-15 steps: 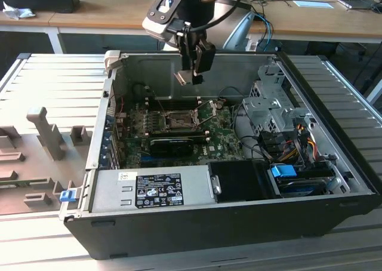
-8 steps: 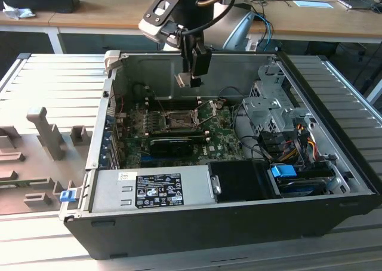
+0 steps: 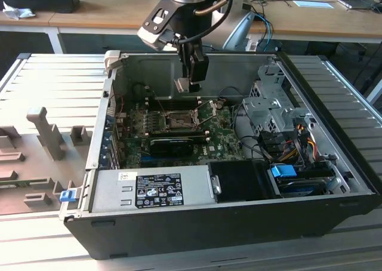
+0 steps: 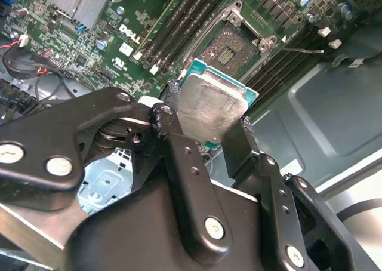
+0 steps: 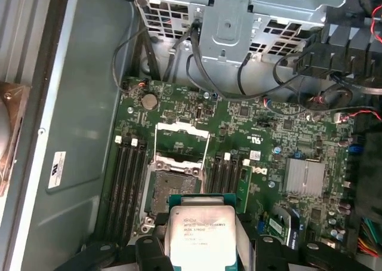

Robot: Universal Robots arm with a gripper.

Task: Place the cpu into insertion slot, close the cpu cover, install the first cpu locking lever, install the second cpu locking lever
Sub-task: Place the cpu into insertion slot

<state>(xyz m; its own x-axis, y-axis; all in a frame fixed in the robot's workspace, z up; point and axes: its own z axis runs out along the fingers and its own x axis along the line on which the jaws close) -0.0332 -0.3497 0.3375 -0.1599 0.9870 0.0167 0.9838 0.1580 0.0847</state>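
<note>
My gripper (image 3: 192, 87) hangs inside the open computer case, above the motherboard, shut on the cpu (image 3: 182, 85). In both wrist views the pale silver cpu (image 4: 212, 107) (image 5: 200, 232) sits clamped by its edges between the two black fingers (image 4: 173, 119) (image 5: 148, 247). The insertion slot (image 3: 179, 120) (image 4: 230, 50) (image 5: 173, 190) lies below and slightly ahead of the chip, its dark centre bare. The cpu cover (image 5: 182, 141) stands flipped open at the slot's right side in the exterior view, and thin wire levers (image 5: 206, 154) stick up beside it.
A grey power supply (image 3: 152, 187) fills the case's front. A metal drive cage (image 3: 268, 104) with cables (image 3: 286, 145) stands at the exterior view's right. A long black card (image 3: 173, 144) lies just in front of the socket. Memory slots (image 5: 128, 181) flank it; a heat sink (image 5: 304, 175) is nearby.
</note>
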